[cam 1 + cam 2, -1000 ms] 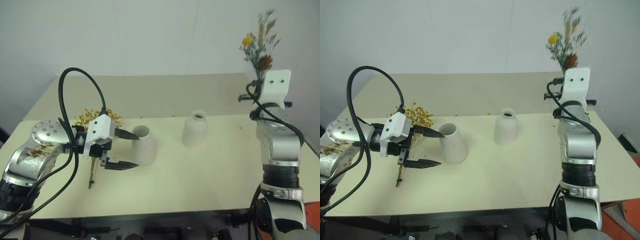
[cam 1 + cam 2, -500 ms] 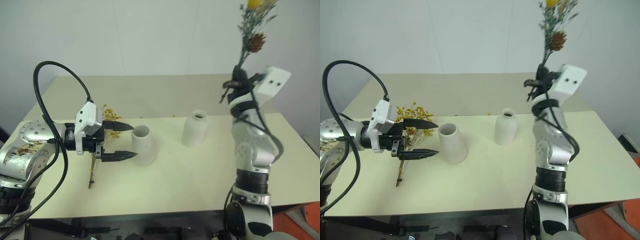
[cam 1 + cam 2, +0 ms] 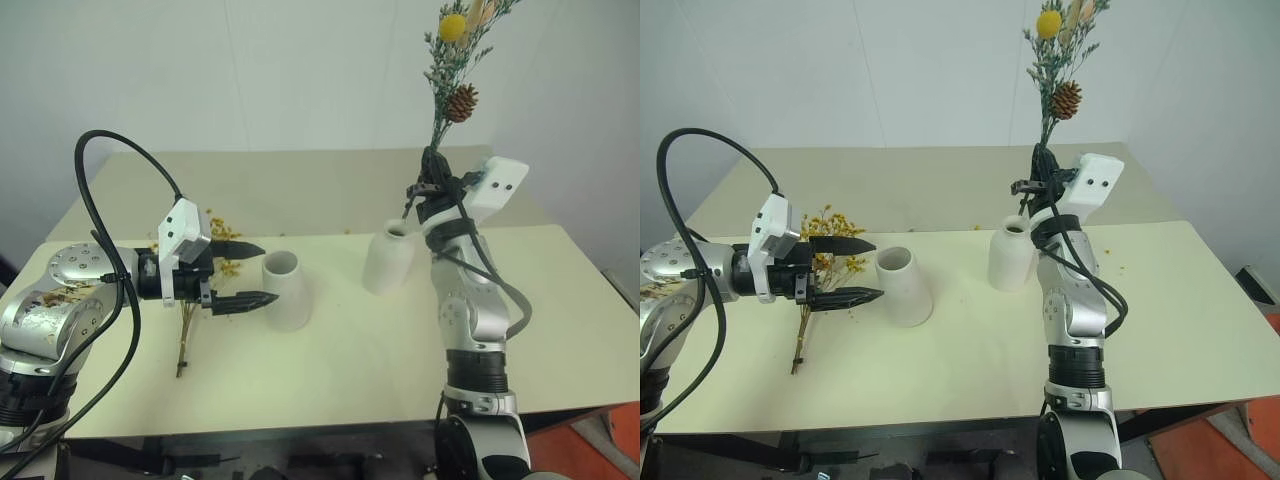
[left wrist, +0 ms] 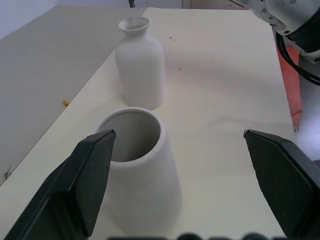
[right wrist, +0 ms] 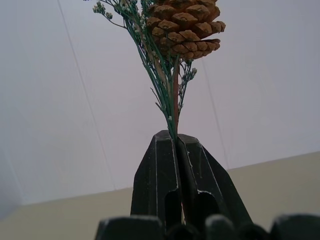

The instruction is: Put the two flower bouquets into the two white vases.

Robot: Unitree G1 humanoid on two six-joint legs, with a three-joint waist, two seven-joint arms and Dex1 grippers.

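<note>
Right gripper (image 5: 176, 142) clamped on sparse grey-green sprig bunch (image 3: 452, 70) with yellow ball flower, held upright just above rounder narrow-necked white vase (image 3: 389, 257); left gripper (image 3: 250, 274) wide open, empty, beside plain tapered white vase (image 3: 286, 290); bushy yellow-orange spray (image 3: 826, 240) lying on cream tabletop (image 3: 350, 360) behind that gripper

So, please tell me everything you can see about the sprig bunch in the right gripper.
The sprig bunch is a thin, sparse bundle of grey-green twigs with a yellow ball flower on top, pale tufts beside it and a brown pine cone lower down. It looks dried. It stands nearly upright in the air, above the narrow-necked vase, its stems pinched between the shut fingers of the right gripper.
</note>
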